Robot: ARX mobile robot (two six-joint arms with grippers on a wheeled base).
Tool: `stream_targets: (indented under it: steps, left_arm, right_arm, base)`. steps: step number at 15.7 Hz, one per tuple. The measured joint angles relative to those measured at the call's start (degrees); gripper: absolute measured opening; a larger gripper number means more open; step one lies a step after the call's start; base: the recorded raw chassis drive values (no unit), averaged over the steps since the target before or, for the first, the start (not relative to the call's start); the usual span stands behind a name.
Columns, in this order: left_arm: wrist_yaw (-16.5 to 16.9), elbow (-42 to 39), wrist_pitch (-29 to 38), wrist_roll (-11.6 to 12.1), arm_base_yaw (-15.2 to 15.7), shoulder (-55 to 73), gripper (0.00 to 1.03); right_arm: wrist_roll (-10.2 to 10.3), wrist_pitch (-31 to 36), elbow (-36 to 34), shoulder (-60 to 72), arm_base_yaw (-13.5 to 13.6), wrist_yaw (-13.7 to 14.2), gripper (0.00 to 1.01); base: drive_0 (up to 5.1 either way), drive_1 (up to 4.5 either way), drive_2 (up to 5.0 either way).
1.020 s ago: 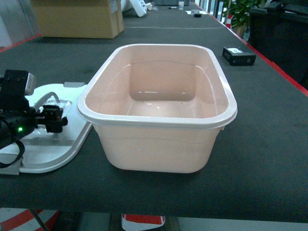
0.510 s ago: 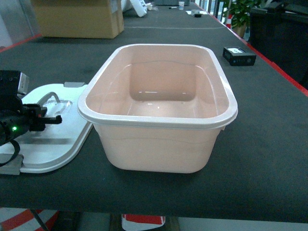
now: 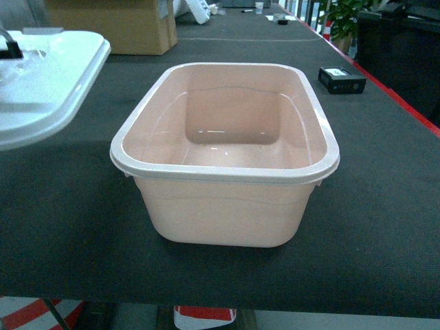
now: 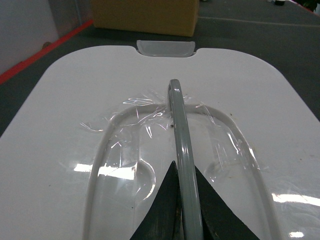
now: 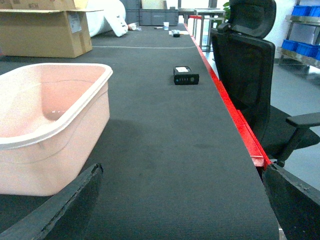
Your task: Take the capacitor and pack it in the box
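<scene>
Lifted off the table since a moment ago, the white lid hangs by its grey handle in the clenched left gripper, left of the open, empty box; a slip could drop it, while the right gripper waits released.

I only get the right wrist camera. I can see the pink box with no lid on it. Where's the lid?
Observer: The white lid is held up in the air, to the left of the box, in the head view.
Operator: What's holding it?
Observer: The left gripper, closed on the lid's grey handle.
Operator: Is anything in the box yet?
Observer: No. The head view shows the back part of its floor, and nothing is packed in it.
</scene>
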Motion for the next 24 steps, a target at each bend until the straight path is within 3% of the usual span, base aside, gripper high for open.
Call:
stream_targets:
  steps: [2, 3, 4, 6, 10, 16, 24]
  left_arm:
    - [-2.56, -0.68, -8.72, -3.54, -4.15, -8.26, 0.02]
    - [-4.02, -0.81, -9.86, -4.09, -7.43, -10.78, 0.02]
    - [-7.41, -0.31, -9.86, -4.55, -14.4, -12.7, 0.02]
    - [-11.69, 2.23, -10.38, -5.79, -22.05, -9.81, 0.02]
    - [-16.85, 8.04, -11.65, -7.19, -31.45, -1.03, 0.02]
    - [-20.59, 12.87, -13.07, -8.55, -37.44, 6.45, 0.02]
    - [-20.5, 12.87, -12.92, -8.79, -38.49, 7.15, 0.02]
  right_arm:
    - [0.0, 0.02, 0.0, 0.0, 0.0, 0.02, 0.98]
    - [0.0, 0.02, 0.0, 0.0, 0.0, 0.0, 0.98]
    - [0.0, 0.0, 0.0, 0.0, 0.0, 0.02, 0.98]
    - [0.0, 0.02, 0.0, 0.0, 0.0, 0.02, 0.98]
    - [0.0, 0.02, 0.0, 0.0, 0.0, 0.0, 0.98]
    - [0.0, 0.02, 0.0, 0.0, 0.0, 0.0, 0.98]
    - [0.0, 0.02, 0.0, 0.0, 0.0, 0.0, 0.98]
  base:
    - [0.0, 0.0, 0.0]
    - [0.0, 0.0, 0.0]
    - [0.0, 0.0, 0.0]
    - [0.0, 0.0, 0.0]
    - [0.0, 0.0, 0.0]
    - [0.0, 0.0, 0.0]
    - [0.0, 0.0, 0.0]
